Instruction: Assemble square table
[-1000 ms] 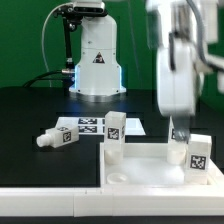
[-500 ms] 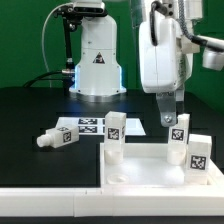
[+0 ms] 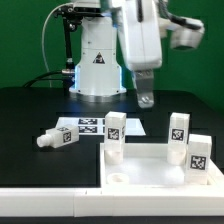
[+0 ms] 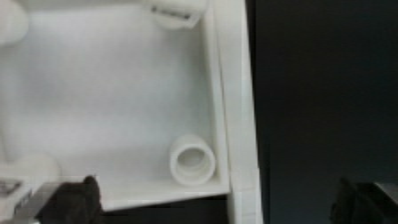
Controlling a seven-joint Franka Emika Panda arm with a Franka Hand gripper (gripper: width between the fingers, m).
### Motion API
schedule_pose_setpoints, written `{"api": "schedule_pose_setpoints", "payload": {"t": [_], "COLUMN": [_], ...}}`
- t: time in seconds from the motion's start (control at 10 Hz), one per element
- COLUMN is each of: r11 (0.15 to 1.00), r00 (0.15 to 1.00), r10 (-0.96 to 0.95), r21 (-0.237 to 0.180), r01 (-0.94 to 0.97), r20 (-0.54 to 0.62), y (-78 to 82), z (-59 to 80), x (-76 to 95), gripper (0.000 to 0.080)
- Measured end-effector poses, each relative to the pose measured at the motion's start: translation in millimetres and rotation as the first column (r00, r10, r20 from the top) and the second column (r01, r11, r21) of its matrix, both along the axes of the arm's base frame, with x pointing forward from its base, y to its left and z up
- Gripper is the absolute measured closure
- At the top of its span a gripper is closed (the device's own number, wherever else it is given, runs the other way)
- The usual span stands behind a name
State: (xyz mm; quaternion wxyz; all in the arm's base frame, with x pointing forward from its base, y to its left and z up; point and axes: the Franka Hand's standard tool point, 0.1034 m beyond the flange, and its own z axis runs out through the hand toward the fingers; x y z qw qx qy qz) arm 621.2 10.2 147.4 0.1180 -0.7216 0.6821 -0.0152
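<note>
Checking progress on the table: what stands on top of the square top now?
Three upright legs stand on the square top; their bases sit in its corners. Nearest corner hole is empty.

The arm hangs high in the exterior view, its bulky white wrist housing near the top of frame, angled slightly toward the exterior view's right. The gripper (image 3: 146, 99) points down, fingers spread wide, nothing between them, clear of every surface. In the wrist view, two dark fingertips (image 4: 79, 197) stand far apart.
</note>
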Motion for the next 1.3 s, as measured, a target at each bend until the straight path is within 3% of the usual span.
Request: {"api": "schedule_pose_setpoints", "payload": {"t": [0.5,0.7,0.9,1.0,1.3], "r11": [0.984,0.945,0.852,0.844,0.818], "r00": [0.984,0.948,0.858,0.850,0.826], "r10": [0.176,0.319,0.513,0.526,0.564], "r21": [-0.039,-0.086,-0.110,-0.111,-0.120], "r01": [-0.175,-0.317,-0.511,-0.525,-0.562], "r20": [0.020,0.016,-0.009,-0.022,-0.024], "y": [-4.9,-29.2,-72.7,-81.6,-80.6], "z": [-3.8,-17.3,-26.6,-31.4,-31.4], "x": [-3.1,-23.3,-47.9,-52.7,-52.1], "gripper": [0.0150,0.0150,0.0150,0.0150,0.0150]}}
